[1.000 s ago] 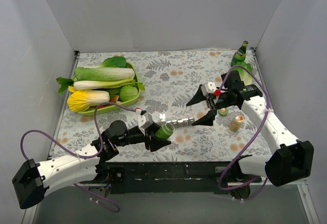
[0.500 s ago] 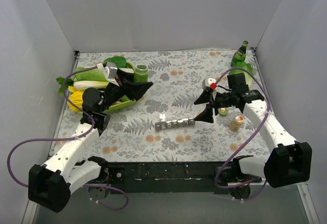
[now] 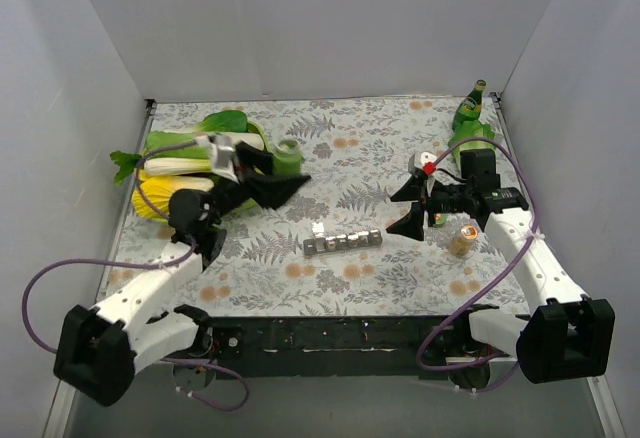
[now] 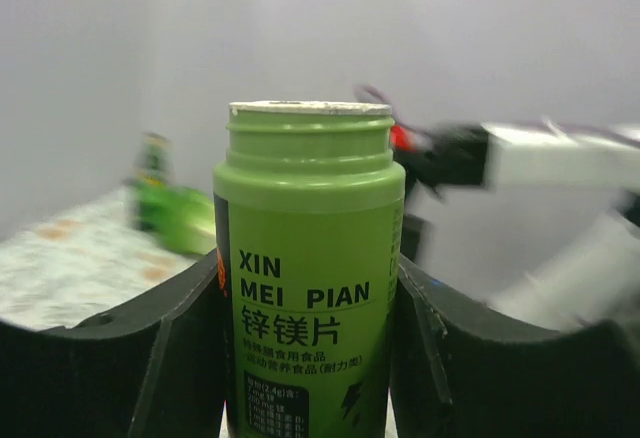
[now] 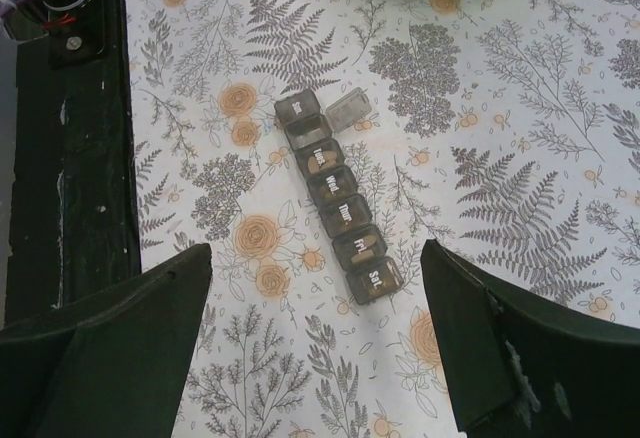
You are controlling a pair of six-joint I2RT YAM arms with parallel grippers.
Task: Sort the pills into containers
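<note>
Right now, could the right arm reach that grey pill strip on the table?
Probably yes: the right gripper hangs open close by the pill strip, and nothing lies between them.

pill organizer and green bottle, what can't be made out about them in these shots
Green bottle, left wrist view: its base is cut off by the bottom edge, and its opaque walls hide any pills inside.
Pill organizer, right wrist view: tinted lids obscure what the shut compartments hold.
Top view: its day labels are too small to read.
Left wrist view: everything behind the bottle is blurred.
</note>
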